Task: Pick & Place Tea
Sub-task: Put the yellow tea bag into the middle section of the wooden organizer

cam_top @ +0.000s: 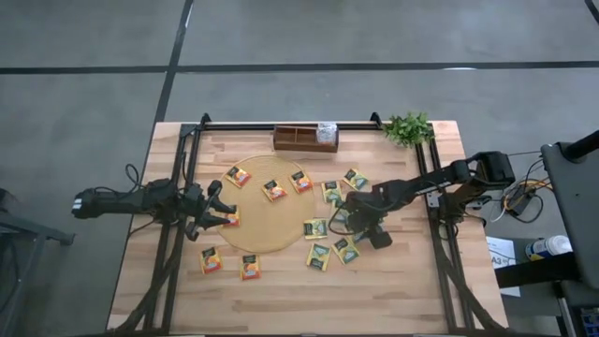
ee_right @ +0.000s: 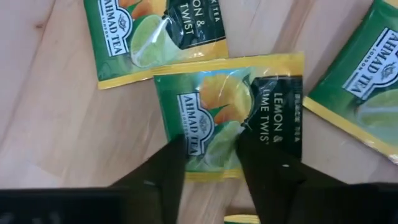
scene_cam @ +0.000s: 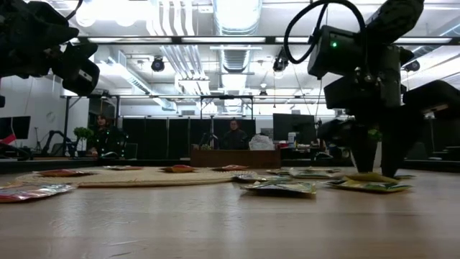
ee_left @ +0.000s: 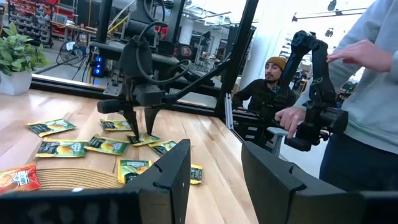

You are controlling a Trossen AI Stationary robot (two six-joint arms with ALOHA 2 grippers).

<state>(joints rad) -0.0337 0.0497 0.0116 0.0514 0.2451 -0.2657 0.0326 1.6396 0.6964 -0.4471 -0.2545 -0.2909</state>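
The green-yellow sachet (ee_right: pixel 230 112) under the right hand (ee_right: pixel 208 158) reads "AHMAD TEA" and "LEMON & LIME TWIST". The hand's fingers straddle its near edge, slightly apart and touching it; whether they are grasping it I cannot tell. It lies on the tabletop (cam_top: pixel 393 290) at the round mat's (cam_top: pixel 271 225) three o'clock, among other green sachets. Orange sachets lie on and around the mat. The wooden tray (cam_top: pixel 305 139) at twelve o'clock holds white sachets (cam_top: pixel 326 132) in its right compartment. The left hand (cam_top: pixel 220 211), fingers parted and empty, hovers at the mat's nine o'clock.
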